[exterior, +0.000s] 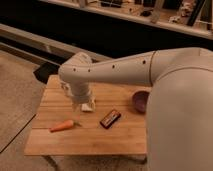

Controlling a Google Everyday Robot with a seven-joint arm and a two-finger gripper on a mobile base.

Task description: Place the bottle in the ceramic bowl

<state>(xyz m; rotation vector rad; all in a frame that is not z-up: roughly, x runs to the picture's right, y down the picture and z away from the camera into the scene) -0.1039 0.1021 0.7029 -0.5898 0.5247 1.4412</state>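
Note:
The ceramic bowl [140, 101], small, round and dark purple, sits at the right edge of the wooden table [115, 140], partly covered by my arm's bulk. My gripper [82, 104] points down over the table's middle left, well to the left of the bowl. Its jaws stand open. A small white thing [89, 107] lies right under it, mostly hidden by the wrist. I cannot tell whether that is the bottle. No other bottle shows.
An orange carrot [63, 125] lies front left of the gripper. A dark rectangular bar [110, 118] lies between gripper and bowl. My large white arm [175, 100] fills the right side. A dark ledge and shelves run behind the table.

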